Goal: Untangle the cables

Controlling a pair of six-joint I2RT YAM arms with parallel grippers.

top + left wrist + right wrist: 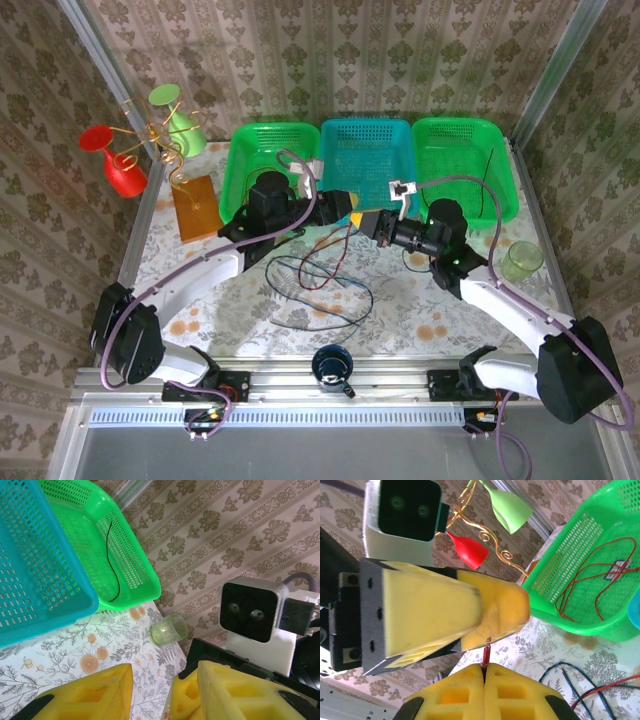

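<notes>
A red cable (580,582) and a black cable (114,560) already lie in the green baskets (240,150) at the counter's (430,335) far edge. The right end effector (484,671) is clamped on the end of a second red cable (485,654), with the left end effector (162,674) open beside it. The mid-counter tangle (320,285) is unsorted.

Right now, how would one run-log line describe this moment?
right hand: shut on thin red cable | left hand: open beside that cable's tip | loose red and blue cables: tangled on floral table
</notes>
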